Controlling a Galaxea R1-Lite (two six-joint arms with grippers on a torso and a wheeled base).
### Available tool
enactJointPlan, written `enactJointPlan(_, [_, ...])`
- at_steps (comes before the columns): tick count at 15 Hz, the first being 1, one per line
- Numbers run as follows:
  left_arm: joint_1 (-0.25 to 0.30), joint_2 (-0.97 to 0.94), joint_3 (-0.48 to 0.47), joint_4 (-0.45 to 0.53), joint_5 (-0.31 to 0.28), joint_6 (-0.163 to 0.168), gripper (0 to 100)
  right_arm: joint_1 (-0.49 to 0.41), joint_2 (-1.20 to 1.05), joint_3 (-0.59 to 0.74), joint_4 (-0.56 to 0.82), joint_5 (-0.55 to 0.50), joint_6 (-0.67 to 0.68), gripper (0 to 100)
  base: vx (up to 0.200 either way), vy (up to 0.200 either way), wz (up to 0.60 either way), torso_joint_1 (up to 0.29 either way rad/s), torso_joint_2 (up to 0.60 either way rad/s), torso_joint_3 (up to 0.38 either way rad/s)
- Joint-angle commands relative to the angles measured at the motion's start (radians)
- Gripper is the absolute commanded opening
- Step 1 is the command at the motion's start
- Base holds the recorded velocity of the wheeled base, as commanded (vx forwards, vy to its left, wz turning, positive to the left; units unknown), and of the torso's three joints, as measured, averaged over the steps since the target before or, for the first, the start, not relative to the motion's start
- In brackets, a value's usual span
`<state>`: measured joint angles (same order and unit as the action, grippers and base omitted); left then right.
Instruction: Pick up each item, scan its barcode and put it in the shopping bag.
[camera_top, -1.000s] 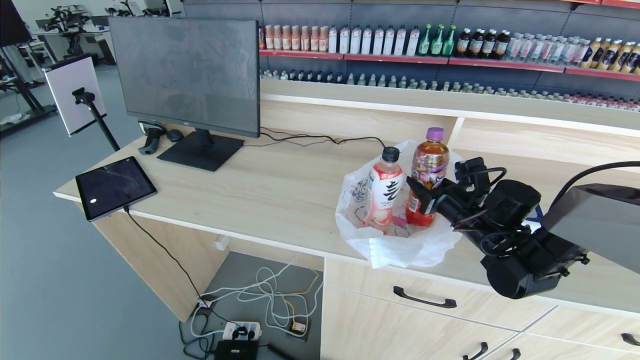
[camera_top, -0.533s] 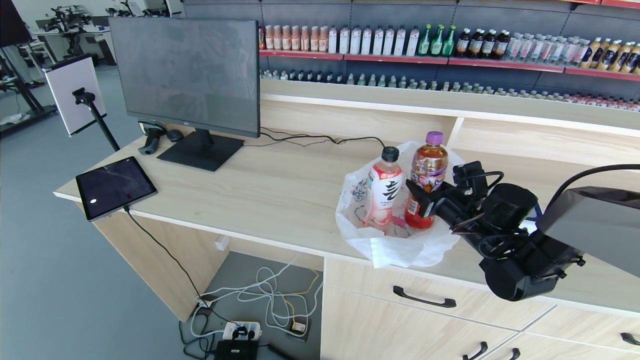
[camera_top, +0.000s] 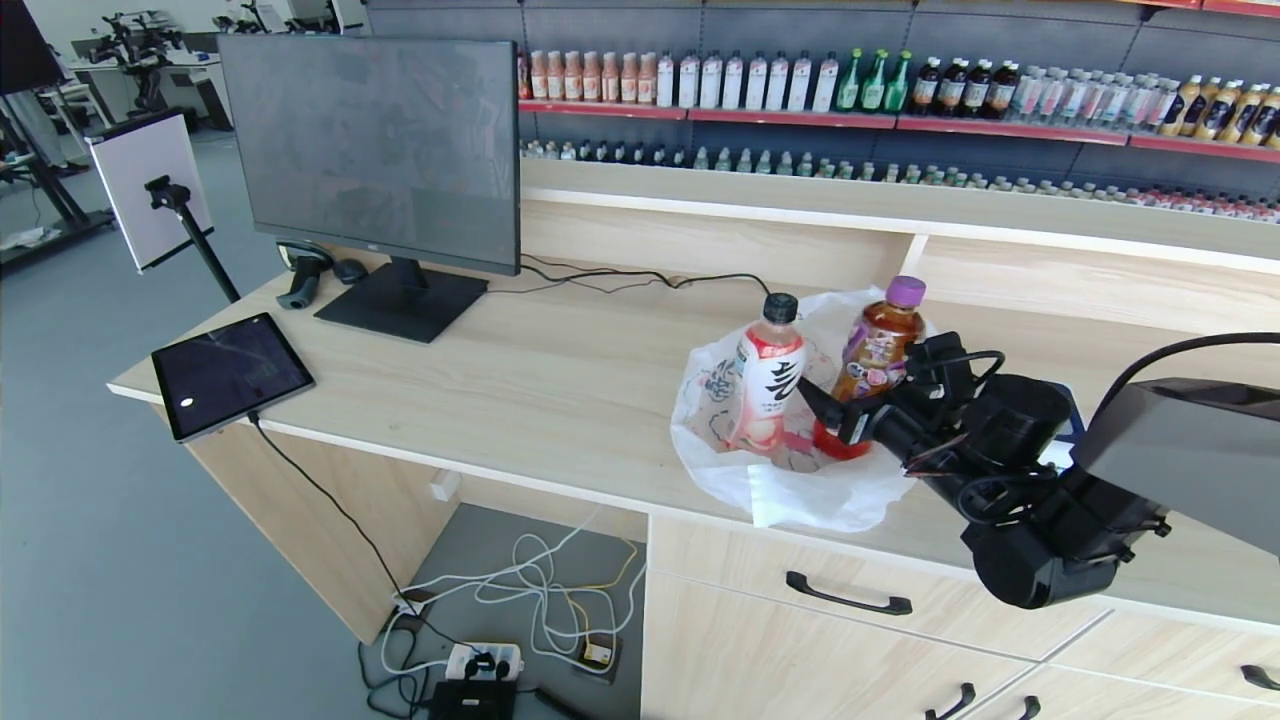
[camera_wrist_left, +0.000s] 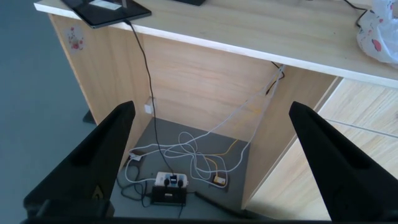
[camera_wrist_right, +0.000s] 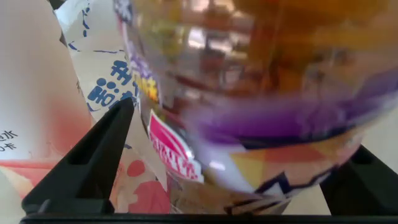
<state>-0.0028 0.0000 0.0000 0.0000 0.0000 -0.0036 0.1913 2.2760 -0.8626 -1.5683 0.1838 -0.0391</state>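
Purple-capped bottle: lower part hidden behind the right end effector; blurred in the right wrist view.
White bottle: base hidden inside the shopping bag.
Far shelf bottles: too small to identify.

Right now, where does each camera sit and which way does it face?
Head view: on the head, facing forward and down at the counter, monitor and shopping bag; right hand beside the purple-capped bottle.
Left wrist view: left wrist, facing down at the power strip under the counter; open left hand frames it.
Right wrist view: right wrist, close against the purple-capped bottle in the bag; its hand flanks it.
Shared: head and right wrist, bottle and bag; head and left wrist, tablet and power strip.
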Motion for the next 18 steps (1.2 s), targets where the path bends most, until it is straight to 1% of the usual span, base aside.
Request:
enactJointPlan(1, [0.000,0.000,0.000,0.000,0.000,0.001,100,-0.015,-0.003,0.007,-0.003,0.000,-0.001,100,0.000,0.000,0.00,0.000,0.00,0.000])
enactJointPlan(3, [0.000,0.000,0.000,0.000,0.000,0.001,100,-0.026,-0.012,0.014,-0.003,0.000,-0.001,100,0.000,0.000,0.00,0.000,0.00,0.000])
enactJointPlan(7, [0.000,0.000,0.000,0.000,0.000,0.001,100,-0.015,-0.061,0.062,-0.003,0.000,-0.004,100,0.000,0.000,0.00,0.000,0.00,0.000])
enactJointPlan(11, [0.000,0.000,0.000,0.000,0.000,0.001,100,0.023,-0.173,0.145,-0.003,0.000,-0.007,100,0.000,0.000,0.00,0.000,0.00,0.000])
enactJointPlan(18, [0.000,0.000,0.000,0.000,0.000,0.001,100,0.023,-0.325,0.257,-0.003,0.000,-0.007,100,0.000,0.000,0.00,0.000,0.00,0.000])
